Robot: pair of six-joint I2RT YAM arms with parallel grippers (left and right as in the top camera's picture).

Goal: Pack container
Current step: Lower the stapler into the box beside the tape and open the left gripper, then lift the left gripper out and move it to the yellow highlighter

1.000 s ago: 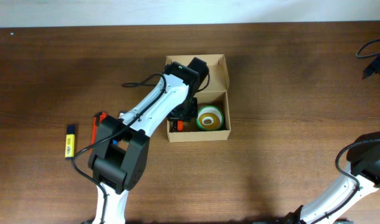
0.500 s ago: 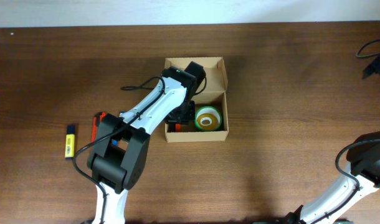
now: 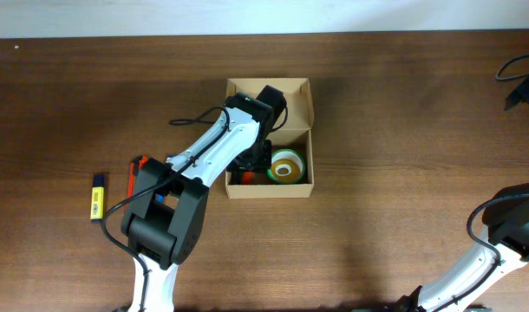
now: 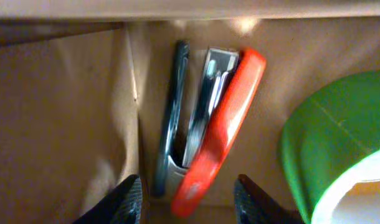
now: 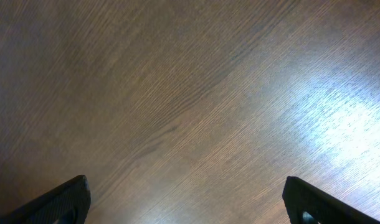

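The container (image 3: 299, 97) is an open tan cardboard box at the table's middle, its flap lid folded back on the far side. Inside lie a green tape roll (image 3: 288, 166) and a red and metal stapler (image 3: 245, 178). My left gripper (image 3: 251, 163) reaches down into the box's left part. In the left wrist view it (image 4: 190, 208) is open, its fingers either side of the near end of the stapler (image 4: 218, 124), not closed on it, with the tape roll (image 4: 339, 143) at right and the box's cardboard (image 4: 65, 112) at left. My right gripper (image 5: 190, 205) is open over bare wood.
A yellow and blue marker (image 3: 96, 197) lies at the left of the table. A red-orange item (image 3: 139, 163) is partly hidden by the left arm. The right arm (image 3: 512, 230) stands at the lower right corner. A black cable (image 3: 518, 74) is at the far right.
The box with its contents has slid a little to the left and toward the near side. The left gripper stays inside it. The right arm has not moved.
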